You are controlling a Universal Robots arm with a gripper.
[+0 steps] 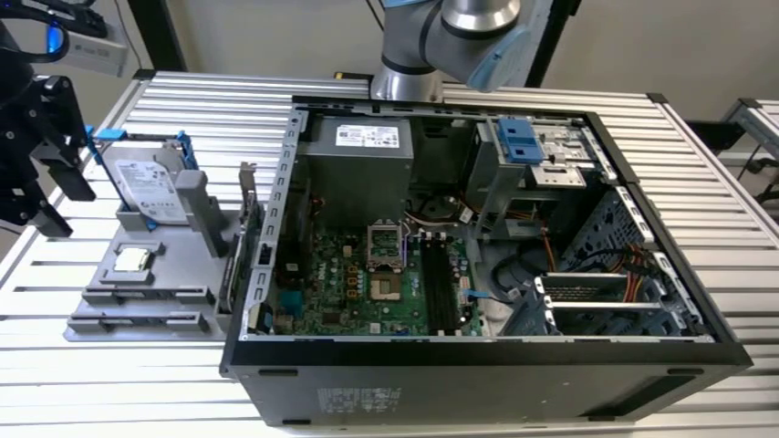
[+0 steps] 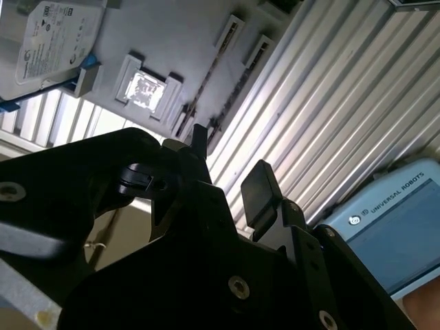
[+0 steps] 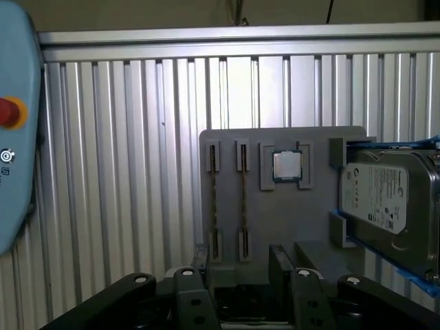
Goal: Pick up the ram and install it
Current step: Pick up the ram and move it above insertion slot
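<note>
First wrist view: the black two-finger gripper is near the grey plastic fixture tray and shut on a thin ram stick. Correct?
No. The first wrist view shows the black two-finger gripper near the grey plastic fixture tray, but open and empty; both thin ram sticks stand in the tray's slots.

over ram (image 3: 244,199): open | hard drive (image 3: 385,199): tall at tray (image 3: 289,227) end

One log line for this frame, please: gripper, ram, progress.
gripper: open, empty | ram: on edge in grey tray, untouched | pickup: not yet done
</note>
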